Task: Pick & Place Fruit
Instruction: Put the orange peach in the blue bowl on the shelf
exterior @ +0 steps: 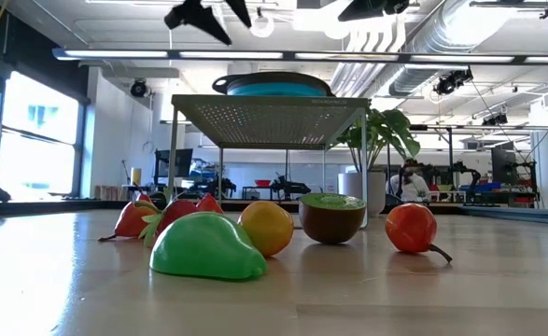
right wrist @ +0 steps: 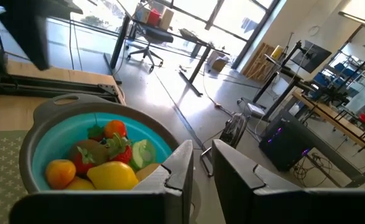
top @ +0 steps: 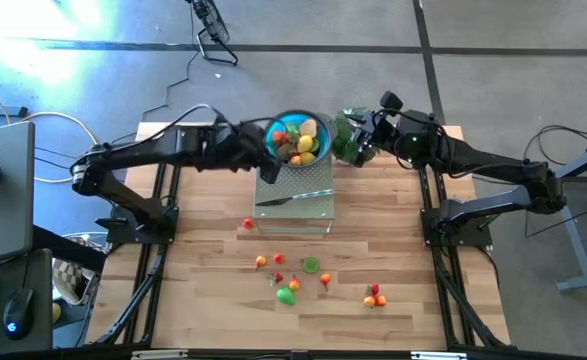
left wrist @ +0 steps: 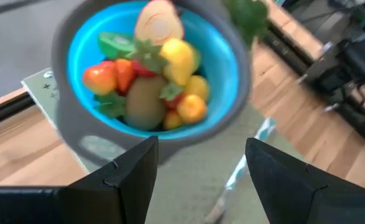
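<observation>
Release step, by my reading; I am holding the left gripper (left wrist: 194, 180) just above the near rim of the blue bowl (top: 295, 137), fingers spread with nothing between them, so the fruit carried up appears to be dropped already; the bowl is sitting on a perforated metal stand (top: 295, 195) and is holding a heap of fruit (left wrist: 148, 78) directly ahead of those fingers; a silver knife (top: 293, 197) is lying on the stand below the bowl.

Right gripper (right wrist: 201, 165) is waiting at the bowl's far side beside the leafy plant (top: 348, 135), fingers nearly pressed together, pinching nothing that I can see.

More fruit is lying loose on the table (top: 453, 300), well away from the left tool, toward the front edge: a green pear (exterior: 206, 248), an orange one (exterior: 266, 228), a red one (exterior: 411, 227), a halved kiwi (exterior: 331, 217).

Next move, as I am judging it: pull the left arm back clear of the rim, swing down to the nearest loose piece, keep the fingers spread until they are straddling it.
</observation>
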`<state>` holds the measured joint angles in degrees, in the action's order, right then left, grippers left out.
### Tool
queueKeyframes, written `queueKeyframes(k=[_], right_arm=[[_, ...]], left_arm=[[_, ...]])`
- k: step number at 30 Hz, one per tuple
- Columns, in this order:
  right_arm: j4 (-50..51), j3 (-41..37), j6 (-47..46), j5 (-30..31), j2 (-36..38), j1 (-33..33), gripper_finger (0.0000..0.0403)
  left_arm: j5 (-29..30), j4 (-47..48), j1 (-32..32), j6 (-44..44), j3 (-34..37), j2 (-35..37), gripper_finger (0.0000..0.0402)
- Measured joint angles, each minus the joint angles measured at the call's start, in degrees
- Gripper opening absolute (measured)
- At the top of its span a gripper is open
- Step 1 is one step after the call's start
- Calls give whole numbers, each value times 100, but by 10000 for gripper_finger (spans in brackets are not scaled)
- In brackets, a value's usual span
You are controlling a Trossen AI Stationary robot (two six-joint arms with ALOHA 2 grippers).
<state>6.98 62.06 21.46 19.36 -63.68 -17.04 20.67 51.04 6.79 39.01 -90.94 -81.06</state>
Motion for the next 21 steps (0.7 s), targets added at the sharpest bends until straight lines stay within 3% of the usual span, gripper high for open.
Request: queueKeyframes(k=[13, 21], right_arm=[[4, 0, -14, 23, 0, 0, 52], [7, 0, -82, 23, 0, 0, 52]], left_arm=[[1712, -931, -1638, 753, 673, 94, 235], [2533, -950, -2386, 1317, 1500, 888, 168]])
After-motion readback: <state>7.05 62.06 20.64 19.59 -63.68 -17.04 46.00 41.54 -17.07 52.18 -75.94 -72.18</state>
